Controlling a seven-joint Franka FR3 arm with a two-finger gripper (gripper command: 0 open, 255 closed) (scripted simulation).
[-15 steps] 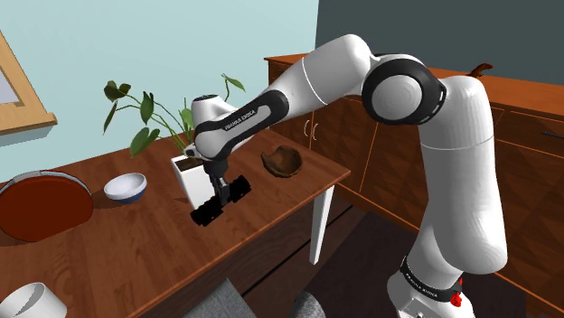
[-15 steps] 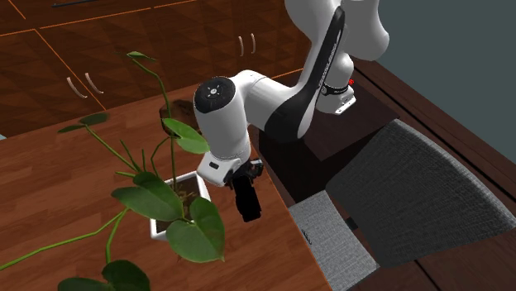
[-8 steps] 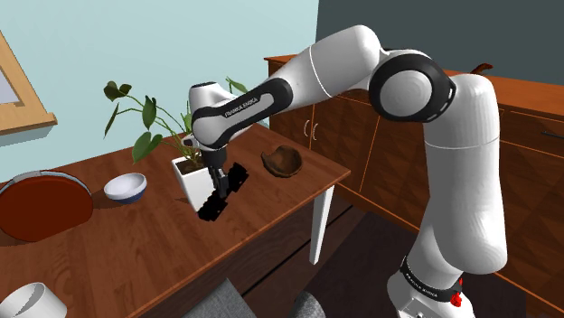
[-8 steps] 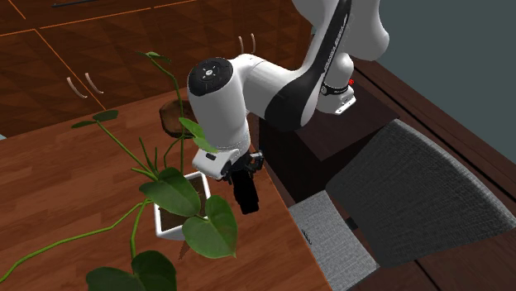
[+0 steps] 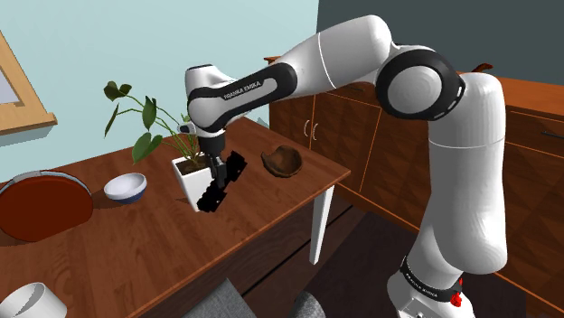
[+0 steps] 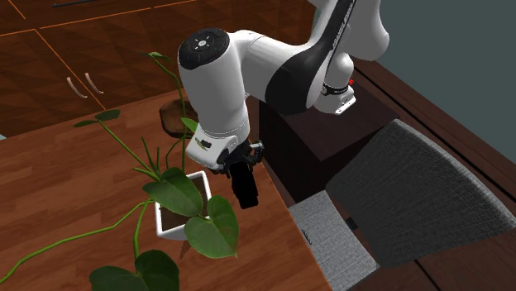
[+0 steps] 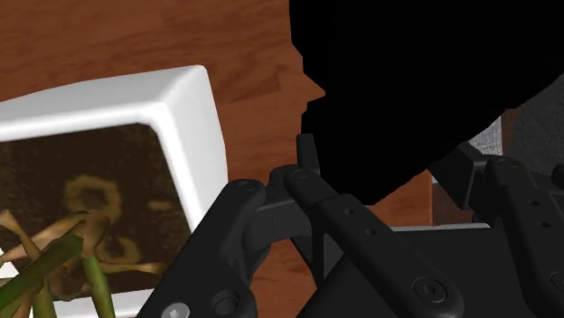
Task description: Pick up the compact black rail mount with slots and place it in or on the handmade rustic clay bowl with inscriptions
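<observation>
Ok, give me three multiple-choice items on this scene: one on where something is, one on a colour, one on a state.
1. In the shoulder view, the brown bowl stands:
A) on the table, to the right of the planter
B) under the table
C) inside the planter

2. The planter's walls are:
A) black
B) white
C) red

3. The black rail mount is:
A) inside the bowl
B) lying flat on the table
C) clasped in the gripper

Answers:
1 A: the bowl sits near the table's corner, past the planter.
2 B: the planter's square walls show white.
3 C: the gripper is shut on the mount, which hangs tilted beside the planter.
</observation>
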